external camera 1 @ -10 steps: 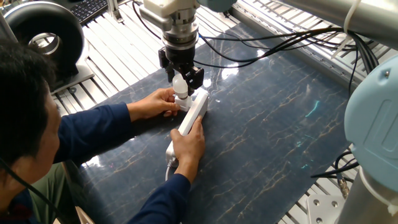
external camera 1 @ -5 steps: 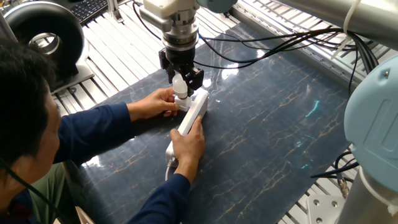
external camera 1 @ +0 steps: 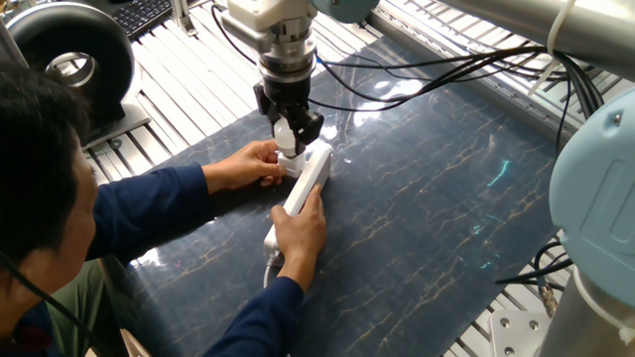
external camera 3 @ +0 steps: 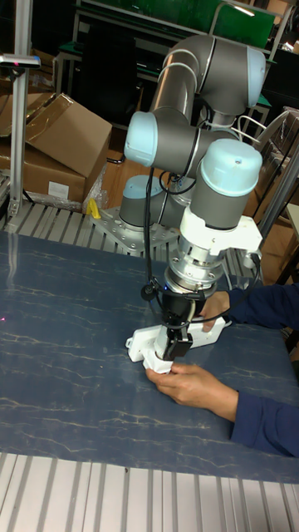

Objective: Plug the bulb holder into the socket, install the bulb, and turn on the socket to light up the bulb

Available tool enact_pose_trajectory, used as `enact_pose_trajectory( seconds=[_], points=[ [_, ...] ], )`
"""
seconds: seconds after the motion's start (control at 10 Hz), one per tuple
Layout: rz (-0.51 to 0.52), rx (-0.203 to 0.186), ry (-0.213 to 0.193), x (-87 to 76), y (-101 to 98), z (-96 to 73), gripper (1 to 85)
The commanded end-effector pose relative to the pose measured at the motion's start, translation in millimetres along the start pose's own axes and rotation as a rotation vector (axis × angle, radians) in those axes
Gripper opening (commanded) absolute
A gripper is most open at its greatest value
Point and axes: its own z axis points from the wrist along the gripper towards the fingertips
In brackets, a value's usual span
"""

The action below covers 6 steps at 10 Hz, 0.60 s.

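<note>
One upright bulb [external camera 1: 287, 137], dome upward.

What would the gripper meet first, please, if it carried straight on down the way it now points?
The gripper, shut on the bulb, points straight down. The bulb would likely press first into the bulb holder on the socket; the person's hand sits just beside that line.

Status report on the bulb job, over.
Gripper shut on bulb, over the socket. Person's hands steady the socket, close to the jaws.

Two hands [external camera 1: 248, 164] [external camera 1: 301, 230] crowd the socket [external camera 1: 308, 178] by the claw [external camera 1: 289, 134]; mat's right side open.
</note>
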Motion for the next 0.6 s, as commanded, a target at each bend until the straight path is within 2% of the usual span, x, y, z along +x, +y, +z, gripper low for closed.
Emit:
enact_pose_trajectory(
  seconds=[0.0,0.1,0.2,0.5],
  points=[
    [0.053,0.046,0.014,1.7,-11.3,2.2,16.3],
    [0.067,0.051,0.021,2.8,-12.5,2.7,1.0],
    [0.081,0.032,0.021,2.1,-7.2,3.6,1.0],
    [0.158,0.016,0.005,-2.7,-3.1,3.9,1.0]
  ],
)
